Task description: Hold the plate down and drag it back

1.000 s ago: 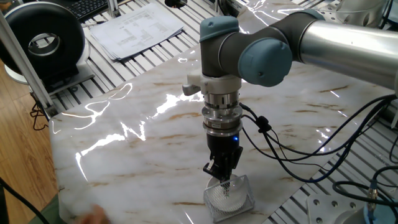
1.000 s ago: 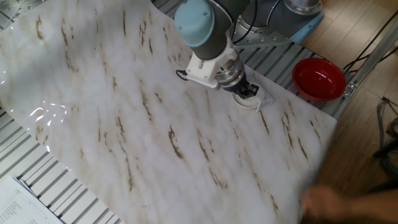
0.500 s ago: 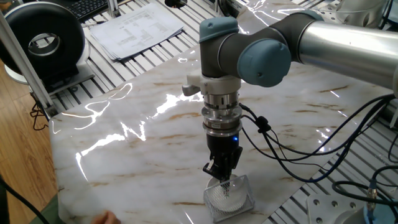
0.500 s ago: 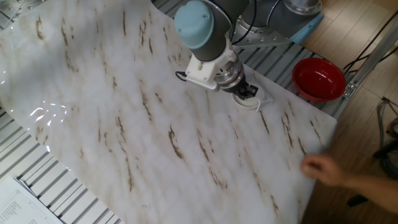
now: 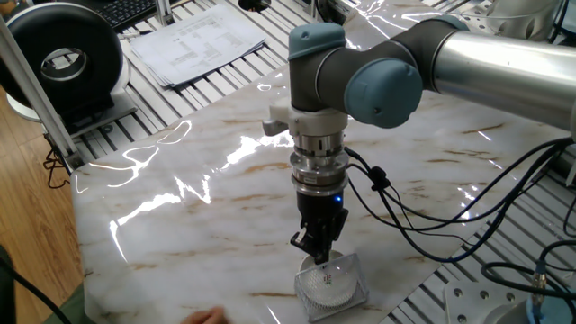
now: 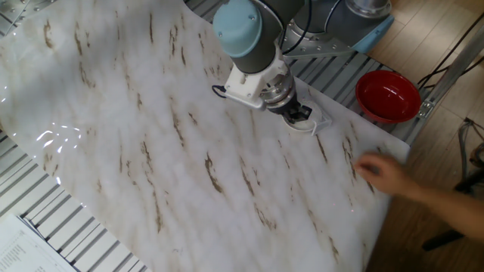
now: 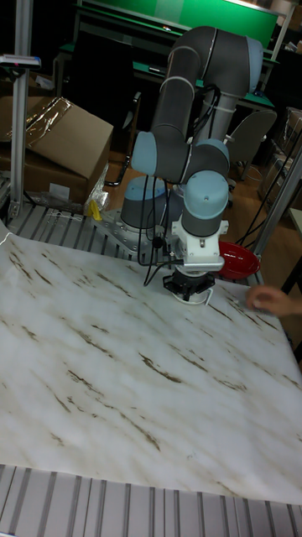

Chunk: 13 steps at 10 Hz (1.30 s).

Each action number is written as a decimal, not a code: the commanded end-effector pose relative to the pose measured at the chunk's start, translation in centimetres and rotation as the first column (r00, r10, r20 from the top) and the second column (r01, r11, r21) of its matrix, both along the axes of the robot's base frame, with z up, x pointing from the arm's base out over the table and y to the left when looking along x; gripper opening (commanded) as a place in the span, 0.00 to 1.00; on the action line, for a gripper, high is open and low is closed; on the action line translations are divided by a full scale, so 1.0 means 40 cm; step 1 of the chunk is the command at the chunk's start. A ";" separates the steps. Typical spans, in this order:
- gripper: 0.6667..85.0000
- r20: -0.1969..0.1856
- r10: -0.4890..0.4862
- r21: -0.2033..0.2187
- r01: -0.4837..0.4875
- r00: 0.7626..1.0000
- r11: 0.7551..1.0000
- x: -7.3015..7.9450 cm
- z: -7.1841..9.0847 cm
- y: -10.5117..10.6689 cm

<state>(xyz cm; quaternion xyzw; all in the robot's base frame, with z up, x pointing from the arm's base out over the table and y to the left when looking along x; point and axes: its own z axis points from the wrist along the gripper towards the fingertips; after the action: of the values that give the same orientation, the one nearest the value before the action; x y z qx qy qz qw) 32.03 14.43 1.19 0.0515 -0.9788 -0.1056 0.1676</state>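
Watching from my desk, I saw the gripper (image 5: 317, 248) had lifted slightly off the plate (image 5: 328, 282) in the basket (image 5: 353, 294) at the table's near-right edge — contact looked lost, fingers seemingly pressed together — not certain.

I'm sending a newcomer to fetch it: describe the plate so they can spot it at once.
Start at the marble-patterned table and follow the grey arm down to its gripper. Just below its tip, at the table's edge, sits the plate, a small white saucer. The other dish nearby is a red bowl.

Overhead glare is streaking across the glossy marble-patterned desk (image 5: 180, 193); tall view is running dim; a person's hand (image 6: 386, 175) is blurring.
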 end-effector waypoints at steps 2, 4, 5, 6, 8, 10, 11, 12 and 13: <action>0.01 0.050 -0.013 -0.020 0.014 0.999 1.000 0.039 0.014 -0.001; 0.01 0.072 -0.004 -0.029 0.006 0.997 1.000 0.053 0.011 -0.005; 0.01 0.082 -0.001 -0.038 0.004 0.997 0.999 0.061 0.011 -0.007; 0.01 0.086 0.000 -0.041 0.003 0.996 0.999 0.065 0.011 -0.007; 0.01 0.101 0.008 -0.051 -0.003 0.995 0.999 0.078 0.012 -0.013; 0.01 0.112 0.019 -0.057 -0.013 0.994 0.998 0.091 0.023 -0.021; 0.01 0.117 0.026 -0.055 -0.020 0.993 0.998 0.097 0.029 -0.024; 0.01 0.122 0.041 -0.060 -0.034 0.992 0.998 0.103 0.035 -0.029; 0.01 0.127 0.062 -0.069 -0.054 0.990 0.996 0.108 0.041 -0.037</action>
<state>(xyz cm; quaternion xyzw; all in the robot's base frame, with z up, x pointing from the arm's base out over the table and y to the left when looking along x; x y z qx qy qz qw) 35.58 13.24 2.11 0.0679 -0.9886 -0.0684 0.1158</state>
